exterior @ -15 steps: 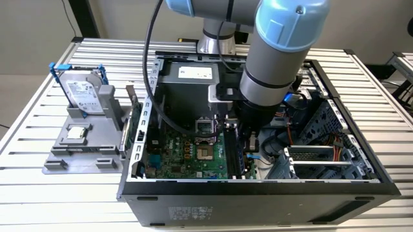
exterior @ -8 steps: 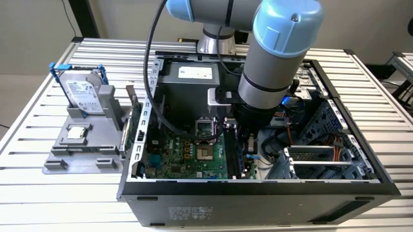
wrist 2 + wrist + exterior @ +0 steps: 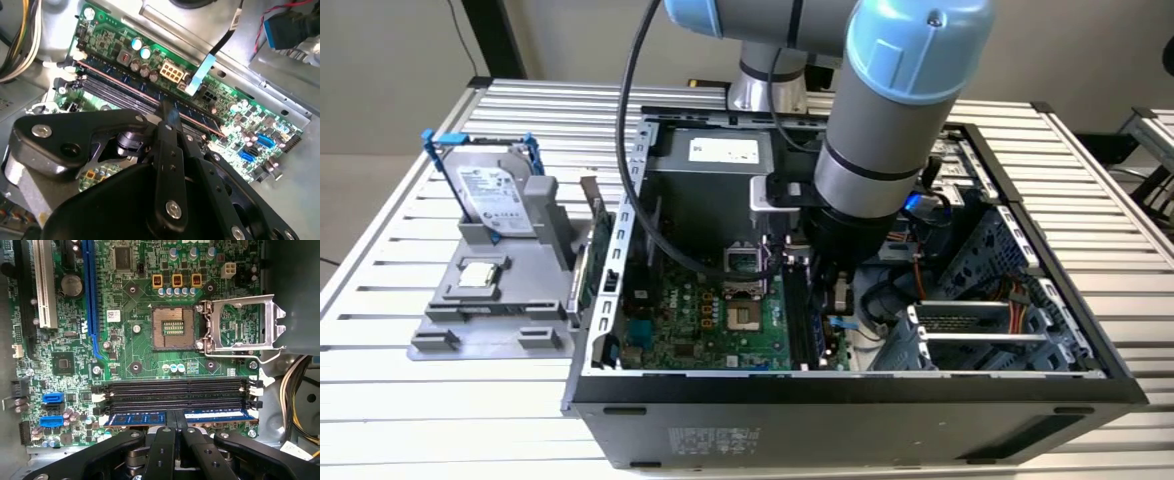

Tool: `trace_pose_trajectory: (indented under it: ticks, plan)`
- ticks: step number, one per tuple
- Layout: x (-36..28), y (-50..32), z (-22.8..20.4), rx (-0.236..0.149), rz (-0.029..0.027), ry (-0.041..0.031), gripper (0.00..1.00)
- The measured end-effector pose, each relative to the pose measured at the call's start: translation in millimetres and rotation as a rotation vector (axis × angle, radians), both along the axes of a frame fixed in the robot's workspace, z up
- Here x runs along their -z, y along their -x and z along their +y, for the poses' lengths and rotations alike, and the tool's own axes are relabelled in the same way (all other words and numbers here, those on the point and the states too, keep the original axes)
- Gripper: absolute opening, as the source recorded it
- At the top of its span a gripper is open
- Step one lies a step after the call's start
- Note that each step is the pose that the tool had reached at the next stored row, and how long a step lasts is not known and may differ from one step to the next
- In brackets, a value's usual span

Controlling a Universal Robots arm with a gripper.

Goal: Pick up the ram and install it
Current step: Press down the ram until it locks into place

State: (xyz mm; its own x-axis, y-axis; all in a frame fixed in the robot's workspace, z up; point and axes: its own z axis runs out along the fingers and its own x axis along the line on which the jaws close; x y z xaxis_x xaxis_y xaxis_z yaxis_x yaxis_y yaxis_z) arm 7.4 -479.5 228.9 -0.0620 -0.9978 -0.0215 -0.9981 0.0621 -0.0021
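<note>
A slatted metal table [image 3: 400,260] is carrying the open computer case [image 3: 854,400], with a grey stand [image 3: 494,290] sitting on the exterior view's left. The arm is reaching inside, the gripper [image 3: 175,415] pinching together on the ram [image 3: 140,418], which is sitting in the outermost slot of the motherboard [image 3: 135,355].

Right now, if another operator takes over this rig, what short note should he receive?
Gripper: shut on the ram, low inside the open computer case.
Ram: upright in the gripper, lying along the memory slot nearest the gripper; the other memory slots are empty. Whether the ram is fully seated cannot be told.
Done: ram picked up and brought to its slot on the motherboard.
Left: confirm the seating and release.
Also: the CPU socket is open and empty.
</note>
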Motion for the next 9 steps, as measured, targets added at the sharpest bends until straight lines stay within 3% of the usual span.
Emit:
trace_pose_trajectory:
  ticks: [9]
  plan:
    - [0.0, 0.0, 0.0, 0.000, 0.0001, 0.0001, 0.00]
